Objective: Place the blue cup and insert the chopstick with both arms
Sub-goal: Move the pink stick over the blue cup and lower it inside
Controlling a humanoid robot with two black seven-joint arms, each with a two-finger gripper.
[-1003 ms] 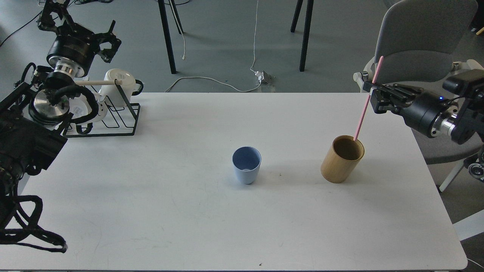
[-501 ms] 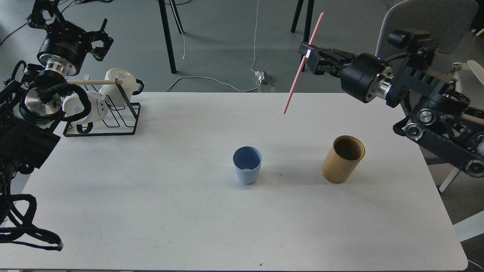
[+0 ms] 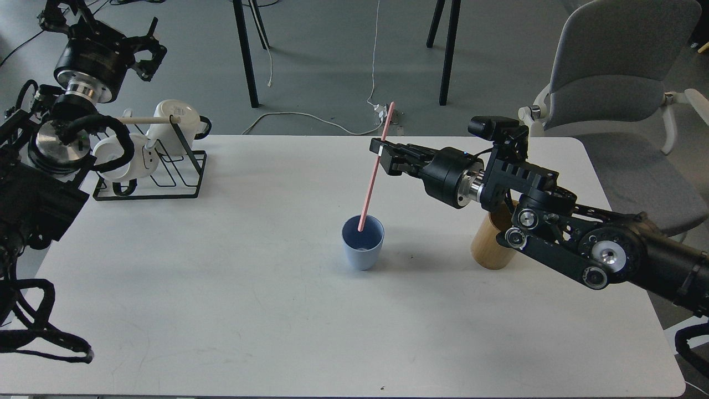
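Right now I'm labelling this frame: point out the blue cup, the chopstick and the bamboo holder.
blue cup (image 3: 363,256), head view, outer wall.
chopstick (image 3: 370,188), head view, mid-shaft.
bamboo holder (image 3: 487,252), head view, lower side wall.

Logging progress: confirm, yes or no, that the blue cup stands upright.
Yes, the blue cup stands upright on the table, mouth up, with the pink chopstick's lower end at its opening.

pale blue cup (image 3: 362,244) (darker blue inside), pink chopstick (image 3: 375,172), tan bamboo holder (image 3: 487,252), white desk (image 3: 277,310), black wire rack (image 3: 166,177) with white mugs (image 3: 176,124), black arms with silver joints, grey chair (image 3: 609,61), grey floor.
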